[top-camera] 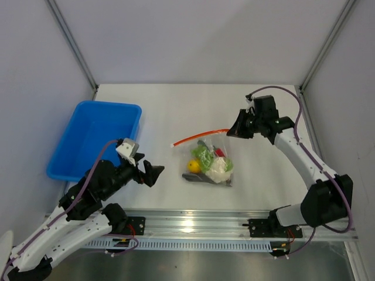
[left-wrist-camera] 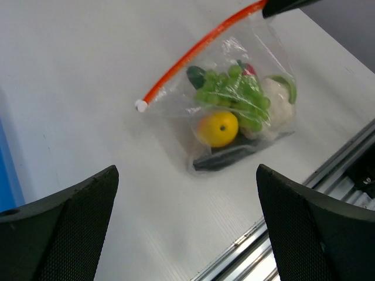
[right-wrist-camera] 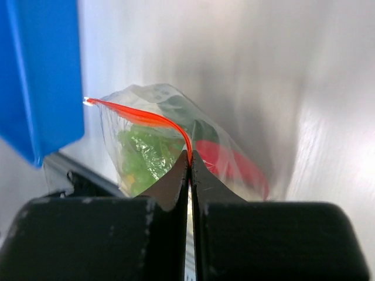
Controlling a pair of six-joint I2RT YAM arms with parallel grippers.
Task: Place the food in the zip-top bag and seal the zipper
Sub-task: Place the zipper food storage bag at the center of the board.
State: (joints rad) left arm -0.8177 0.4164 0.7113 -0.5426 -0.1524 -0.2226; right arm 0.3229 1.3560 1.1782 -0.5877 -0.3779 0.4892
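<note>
The clear zip-top bag is held up over the table's middle with the food inside: green grapes, an orange-yellow piece, a dark cucumber, a white-green leafy vegetable and a red chili. Its orange-red zipper runs along the far edge, lifted at the right end. My right gripper is shut on that end of the zipper, its own fingertips pinching the strip. My left gripper stands open to the bag's left, apart from it, with bare table between its fingers.
A blue plastic tray sits at the left, behind the left arm. An aluminium rail runs along the table's near edge. Grey walls close the back and both sides.
</note>
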